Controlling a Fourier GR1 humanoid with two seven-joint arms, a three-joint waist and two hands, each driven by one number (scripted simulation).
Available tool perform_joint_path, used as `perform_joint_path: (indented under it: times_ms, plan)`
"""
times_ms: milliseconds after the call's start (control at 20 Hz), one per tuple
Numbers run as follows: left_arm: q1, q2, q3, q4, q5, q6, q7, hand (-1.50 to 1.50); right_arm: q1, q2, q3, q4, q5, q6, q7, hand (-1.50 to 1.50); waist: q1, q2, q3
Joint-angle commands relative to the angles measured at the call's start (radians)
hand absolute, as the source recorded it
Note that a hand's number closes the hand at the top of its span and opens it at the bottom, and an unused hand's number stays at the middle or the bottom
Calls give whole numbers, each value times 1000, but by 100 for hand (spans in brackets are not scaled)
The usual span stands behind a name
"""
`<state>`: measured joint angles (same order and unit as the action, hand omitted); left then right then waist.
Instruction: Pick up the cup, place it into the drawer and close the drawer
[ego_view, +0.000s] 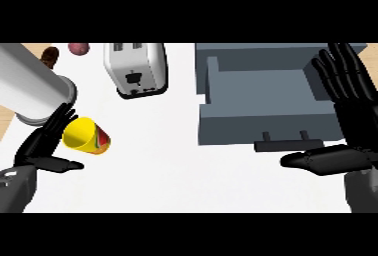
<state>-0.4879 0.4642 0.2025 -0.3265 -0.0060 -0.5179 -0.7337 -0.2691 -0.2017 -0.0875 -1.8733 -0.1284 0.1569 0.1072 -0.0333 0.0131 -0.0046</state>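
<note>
So, far left: a large white canister stands at the counter's upper left corner, and below it sits the left hand, fingers straight and spread, thumb sticking out low, holding nothing. The yellow cup stands upright just beside those fingers, on their right; contact can't be told, and nothing curls round it (mouth faces up, red and green mark on its wall). Top edge: two brownish items, unclear what. Next, a white toaster. Right of centre, the grey drawer stands pulled open, dark handle toward the robot. Far right, the right hand rests open, fingers up, thumb pointing left, well apart from the cup.
</note>
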Motion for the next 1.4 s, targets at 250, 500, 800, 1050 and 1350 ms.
perform_joint_path:
  times_ms: [250,500,800,1050,1350]
  plan:
    - [3,-10,-15,80,-36,-73,-215,-150,-30,13,19,-3,19,-18,23,-150,-4,6,-3]
    - [-20,-56,-17,105,-44,-17,-239,-150,-33,7,7,8,2,-7,25,-150,-10,8,-3]
    - [-38,-60,-24,123,-53,-34,-250,-150,-37,4,8,6,8,-8,32,-150,-13,8,-3]
    - [-29,-92,-32,127,-64,4,-294,-150,-46,-25,-32,25,-35,23,32,-150,-18,11,-4]
    - [-80,-114,-22,136,-33,-120,-233,-150,-51,-15,-7,-2,-29,19,55,-150,-26,11,-4]
